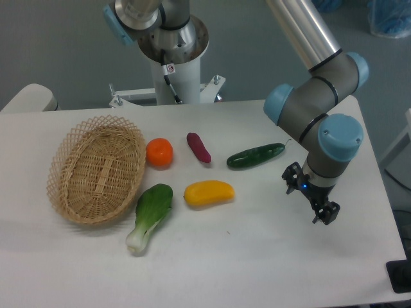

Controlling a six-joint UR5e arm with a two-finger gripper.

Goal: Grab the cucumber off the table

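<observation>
The cucumber is slim, dark green and glossy, lying on the white table right of centre, slanted up to the right. My gripper hangs low over the table to the cucumber's right and a bit nearer the front edge, apart from it. Its two dark fingers stand spread with nothing between them, so it is open. The arm's grey and blue wrist sits just above it.
A woven wicker basket lies at the left. Beside it sit an orange fruit, a purple eggplant-like piece, a yellow fruit and a leafy bok choy. The robot's base stands at the back.
</observation>
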